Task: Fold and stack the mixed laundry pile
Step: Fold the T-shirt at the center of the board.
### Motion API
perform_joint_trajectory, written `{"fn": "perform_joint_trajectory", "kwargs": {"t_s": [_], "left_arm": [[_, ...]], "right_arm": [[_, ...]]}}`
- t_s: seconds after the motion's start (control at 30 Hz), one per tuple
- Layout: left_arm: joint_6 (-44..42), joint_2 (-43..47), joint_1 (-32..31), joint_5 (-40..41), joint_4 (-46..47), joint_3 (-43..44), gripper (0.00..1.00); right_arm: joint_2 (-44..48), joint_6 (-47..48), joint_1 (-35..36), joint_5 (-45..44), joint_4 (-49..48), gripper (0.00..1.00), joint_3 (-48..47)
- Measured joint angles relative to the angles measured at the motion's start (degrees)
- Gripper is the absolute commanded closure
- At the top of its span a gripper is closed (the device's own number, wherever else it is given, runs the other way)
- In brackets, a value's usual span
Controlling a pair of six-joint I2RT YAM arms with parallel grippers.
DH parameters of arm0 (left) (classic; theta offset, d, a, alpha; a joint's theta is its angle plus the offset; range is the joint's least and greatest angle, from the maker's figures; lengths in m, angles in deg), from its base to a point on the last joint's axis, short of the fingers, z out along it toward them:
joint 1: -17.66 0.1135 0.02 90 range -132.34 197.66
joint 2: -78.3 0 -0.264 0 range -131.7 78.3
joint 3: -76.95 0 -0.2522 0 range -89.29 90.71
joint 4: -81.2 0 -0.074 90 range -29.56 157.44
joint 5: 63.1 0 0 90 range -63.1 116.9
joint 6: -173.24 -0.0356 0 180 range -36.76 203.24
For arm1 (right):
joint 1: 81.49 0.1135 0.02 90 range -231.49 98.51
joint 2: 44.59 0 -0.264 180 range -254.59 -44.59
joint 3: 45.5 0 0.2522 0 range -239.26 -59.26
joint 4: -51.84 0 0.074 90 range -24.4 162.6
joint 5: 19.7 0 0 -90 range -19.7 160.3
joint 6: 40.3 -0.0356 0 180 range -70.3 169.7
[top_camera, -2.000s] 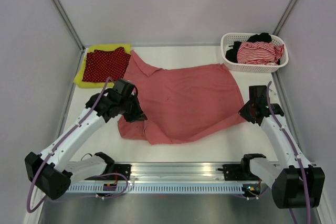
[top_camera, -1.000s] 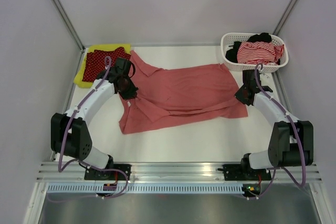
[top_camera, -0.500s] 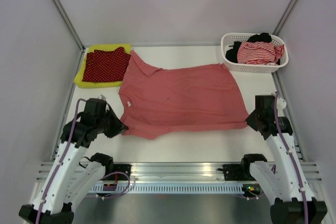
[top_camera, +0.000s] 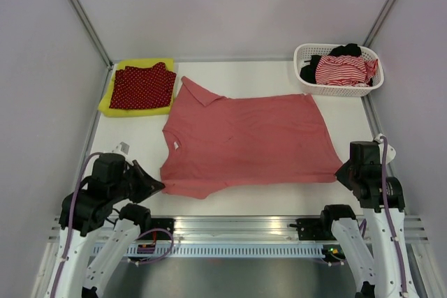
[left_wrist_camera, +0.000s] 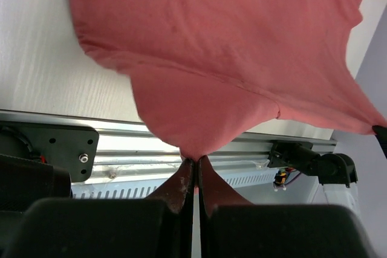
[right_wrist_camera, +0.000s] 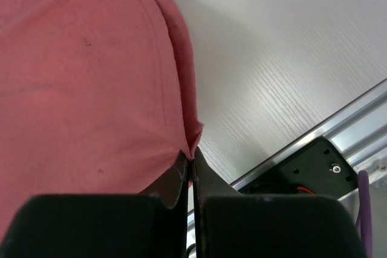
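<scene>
The white counter [top_camera: 279,78] carries a salmon-pink polo shirt [top_camera: 244,141] spread out across its middle, its near edge held up in the air, neckline toward the left and hem to the right. The left arm [top_camera: 105,179] reaches in from the near left, its left jaws closed tight on the shirt's near-left edge, which is drawn to a point. The right arm [top_camera: 370,172] stands at the near right, its right jaws pinched on the shirt's near-right hem corner. A white basket [top_camera: 339,91] in the far right corner holds a red-white striped piece [top_camera: 341,70] and a black piece [top_camera: 346,50]. At far left, a dark red dotted cloth [top_camera: 143,86] lies folded on a yellow-green garment [top_camera: 110,102].
</scene>
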Motion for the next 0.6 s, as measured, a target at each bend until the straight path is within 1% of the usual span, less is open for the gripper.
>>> {"fn": "perform_joint_trajectory", "kwargs": {"t_s": [0.27, 0.43, 0.6], "left_arm": [[0.0, 2.3, 0.0, -0.3, -0.8, 4.9, 0.98], [0.0, 1.7, 0.0, -0.4, -0.8, 2.3, 0.98], [-0.4, -2.7, 0.0, -0.4, -0.2, 0.2, 0.98]], "right_arm": [[2.8, 0.9, 0.0, -0.4, 2.4, 1.0, -0.5], [2.2, 1.5, 0.0, -0.1, 2.2, 1.0, -0.5], [0.2, 1.9, 0.0, 0.0, 1.6, 0.99, -0.3]]}}
